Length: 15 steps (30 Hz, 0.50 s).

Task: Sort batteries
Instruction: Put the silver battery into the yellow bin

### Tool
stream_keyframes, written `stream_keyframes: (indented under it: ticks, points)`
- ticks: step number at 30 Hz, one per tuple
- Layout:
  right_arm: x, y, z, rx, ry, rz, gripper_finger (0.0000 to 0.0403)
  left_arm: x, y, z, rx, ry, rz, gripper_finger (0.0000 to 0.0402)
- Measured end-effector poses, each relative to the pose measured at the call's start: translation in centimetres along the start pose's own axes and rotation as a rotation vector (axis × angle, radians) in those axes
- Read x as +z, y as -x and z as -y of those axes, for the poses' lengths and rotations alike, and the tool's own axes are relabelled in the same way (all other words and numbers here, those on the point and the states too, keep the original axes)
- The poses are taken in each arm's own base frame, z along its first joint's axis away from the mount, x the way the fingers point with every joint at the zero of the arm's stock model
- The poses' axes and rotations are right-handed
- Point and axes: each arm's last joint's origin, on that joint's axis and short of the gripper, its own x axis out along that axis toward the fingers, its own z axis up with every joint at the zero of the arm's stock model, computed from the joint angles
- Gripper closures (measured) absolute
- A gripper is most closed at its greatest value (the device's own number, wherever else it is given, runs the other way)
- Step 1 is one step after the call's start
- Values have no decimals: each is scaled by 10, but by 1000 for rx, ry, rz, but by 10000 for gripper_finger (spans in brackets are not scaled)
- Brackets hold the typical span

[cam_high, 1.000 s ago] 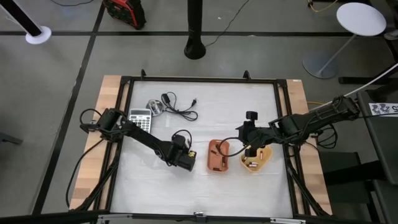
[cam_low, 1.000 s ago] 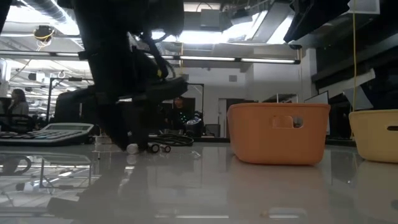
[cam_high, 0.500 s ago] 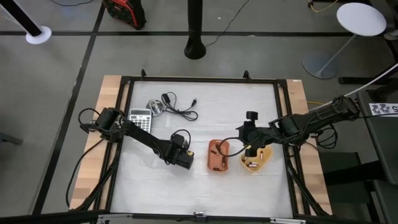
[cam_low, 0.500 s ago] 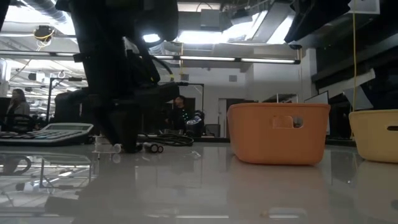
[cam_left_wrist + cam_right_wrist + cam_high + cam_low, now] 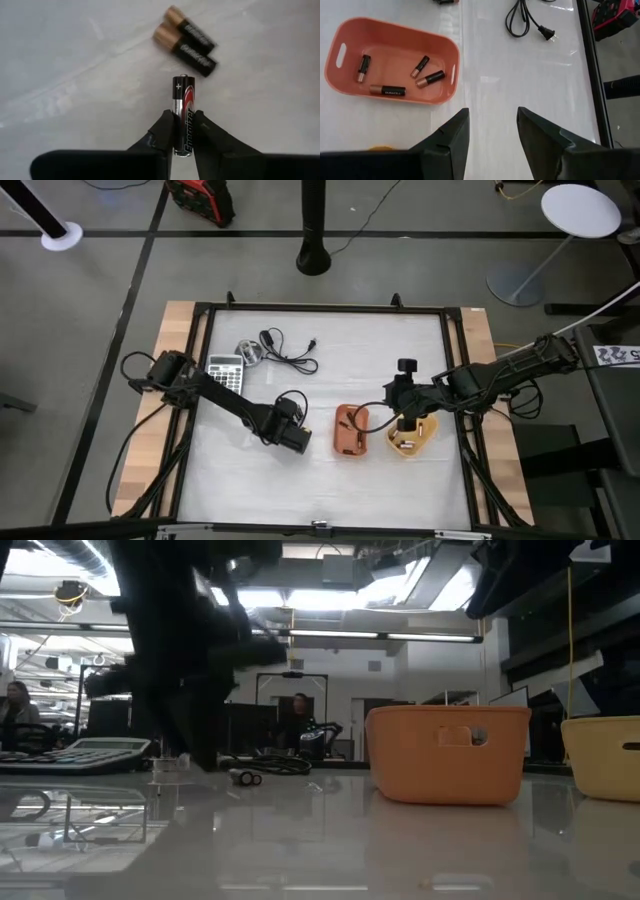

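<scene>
My left gripper [image 5: 183, 131] is shut on a black-and-red battery [image 5: 183, 107] at the table's middle, left of the orange tray [image 5: 338, 442]. Two copper-topped batteries [image 5: 187, 40] lie side by side on the table just beyond it. The orange tray [image 5: 340, 75] holds several batteries [image 5: 427, 79]. My right gripper [image 5: 492, 135] stands open, with nothing between its fingers. It hovers between the orange tray and the yellow tray [image 5: 425, 435]. My left gripper pinches the battery's two long sides [image 5: 183, 142] between its two fingers, on the half away from the plus end. The plus end [image 5: 181, 80] sticks out past the fingertips. I cannot tell whether the battery is clear of the table.
A grey calculator [image 5: 225, 370], a black coiled cable [image 5: 290, 355] with its plug [image 5: 545, 34] and a small silvery thing [image 5: 247, 352] lie at the far left. Black frame rails [image 5: 200, 380] run along the table's edges. The low view shows both trays [image 5: 447, 755] at the right.
My left arm has shifted a little toward the table's left edge, and it is blurred in the low view now. The battery at its fingertips has gone along with it, away from the two batteries left lying on the table.
</scene>
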Motion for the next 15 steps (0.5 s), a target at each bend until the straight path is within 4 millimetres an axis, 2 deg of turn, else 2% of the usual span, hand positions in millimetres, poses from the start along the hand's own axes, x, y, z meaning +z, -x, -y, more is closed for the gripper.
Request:
stream_keyframes:
  ticks: [9,15]
  points:
    - [-4,1,1,-5,19,-38,242,10,33,1,-145,-12,32,360]
    - [-9,3,3,-9,33,-67,242,17,50,22,-405,-54,97,360]
